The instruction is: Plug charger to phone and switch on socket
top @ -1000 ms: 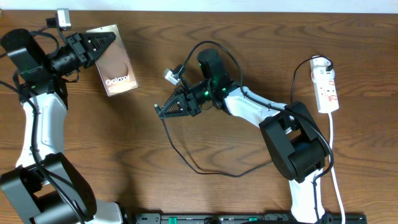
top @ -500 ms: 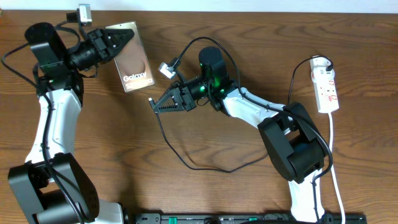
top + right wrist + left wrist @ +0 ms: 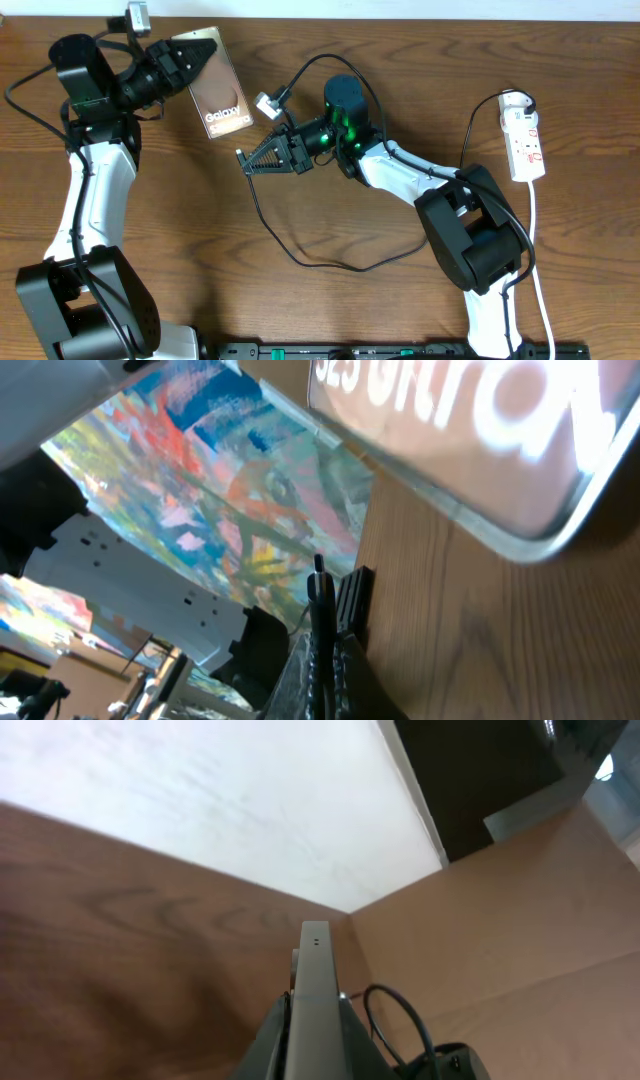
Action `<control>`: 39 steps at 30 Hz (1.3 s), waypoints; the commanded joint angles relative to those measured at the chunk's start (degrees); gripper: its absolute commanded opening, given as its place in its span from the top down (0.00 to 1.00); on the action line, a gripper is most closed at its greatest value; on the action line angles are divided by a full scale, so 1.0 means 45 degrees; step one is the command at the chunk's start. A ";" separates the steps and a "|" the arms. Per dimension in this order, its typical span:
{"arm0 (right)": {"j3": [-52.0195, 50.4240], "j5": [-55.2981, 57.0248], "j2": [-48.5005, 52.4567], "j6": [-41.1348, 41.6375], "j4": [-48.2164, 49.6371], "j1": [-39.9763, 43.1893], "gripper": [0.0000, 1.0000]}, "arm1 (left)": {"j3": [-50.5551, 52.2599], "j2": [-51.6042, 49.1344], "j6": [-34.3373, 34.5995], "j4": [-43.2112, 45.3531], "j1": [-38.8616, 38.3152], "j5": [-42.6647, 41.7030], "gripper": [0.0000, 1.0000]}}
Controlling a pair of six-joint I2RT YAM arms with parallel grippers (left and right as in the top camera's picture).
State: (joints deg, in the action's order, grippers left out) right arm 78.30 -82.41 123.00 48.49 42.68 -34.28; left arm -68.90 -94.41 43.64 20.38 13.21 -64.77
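Brown wood-grain table (image 3: pixel 150 300) carries everything in the overhead view. The flat rectangular phone (image 3: pixel 222 95), with a bronze face and white "Galaxy" lettering, sits at the far left of centre. It is clamped by its far end in the left gripper (image 3: pixel 200 58). The left wrist view shows its thin edge (image 3: pixel 315 990) pinched between the closed fingers. Its near end hangs well clear of the wood.

The right gripper (image 3: pixel 252 162) is closed on the charger (image 3: pixel 300 258), a long thin black cable. The cable loops toward the near edge and runs off right to the socket (image 3: pixel 527 140). That white oblong power strip, with red switch marks and a black plug in it, lies well apart at the right.

The small black connector tip (image 3: pixel 240 154) juts just past the right gripper's fingers. It sits close below the phone's near short edge without touching it. The phone's long axis runs from far-left to near-right, so that near short edge faces the right arm. The tip points nearly along that axis. In the right wrist view the phone (image 3: pixel 470 440) lies up and to the right of the tip (image 3: pixel 318 575). The plug-in probably calls for bringing the tip up to the phone's near edge before pushing in. The socket, nearer the right arm, looks untouched, and its switch state is too small to read.
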 commanded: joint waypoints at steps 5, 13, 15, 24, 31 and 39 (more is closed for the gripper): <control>0.0087 0.0427 -0.0015 0.0413 0.0063 0.0146 0.99 | -0.0068 0.0024 0.0602 0.0981 -0.0039 -0.0185 0.93; 0.0087 0.0418 -0.0015 0.0403 0.0554 0.0155 0.99 | -0.0068 0.0024 0.0583 0.1511 -0.0039 -0.1205 0.92; 0.0087 0.0418 -0.0015 0.0350 0.0777 0.0155 0.99 | -0.0068 0.0024 0.0719 0.1700 -0.0039 -0.1375 0.93; 0.0087 0.0379 -0.0015 -0.0087 0.0865 0.0155 0.99 | -0.0068 0.0024 0.0719 0.1695 -0.0039 -0.1375 0.93; 0.0087 0.0520 -0.0015 -0.0063 0.1098 0.0146 0.99 | -0.0068 0.0024 0.0719 0.1695 -0.0068 -0.1423 0.93; 0.0087 0.0719 -0.0015 0.0083 0.1200 0.0185 0.99 | -0.0068 0.0024 0.0709 0.1841 -0.0515 -0.1389 0.93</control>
State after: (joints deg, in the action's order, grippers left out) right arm 78.30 -79.94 123.00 49.21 47.68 -33.82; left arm -68.88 -94.41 46.50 27.49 11.42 -70.17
